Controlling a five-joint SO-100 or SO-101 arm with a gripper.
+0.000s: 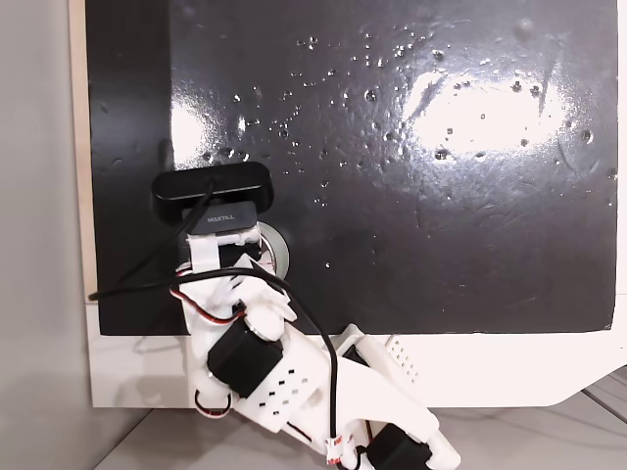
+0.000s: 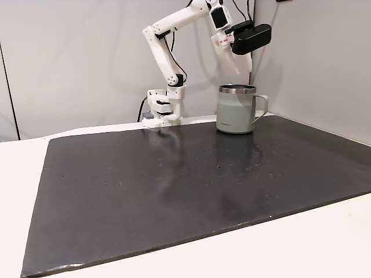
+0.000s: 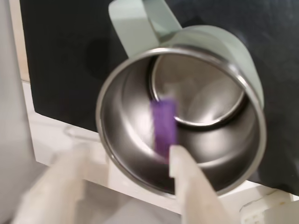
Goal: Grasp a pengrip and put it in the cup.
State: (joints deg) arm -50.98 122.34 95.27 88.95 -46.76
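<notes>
Purple and a little blurred, the pengrip (image 3: pixel 163 125) appears inside the steel mouth of the cup (image 3: pixel 187 51) in the wrist view, just beyond the tip of one white finger (image 3: pixel 184 175). The claw (image 3: pixel 126 161) is spread, its two fingers apart with nothing between them, and the pengrip is free of both. In a fixed view, a dark mat (image 2: pixel 174 179) covers the white counter (image 2: pixel 324 243) from the near edge to the far side. The cup (image 2: pixel 236 110) stands at the far right of the mat, handle to the right. The claw (image 2: pixel 239 65) hangs just above its rim.
</notes>
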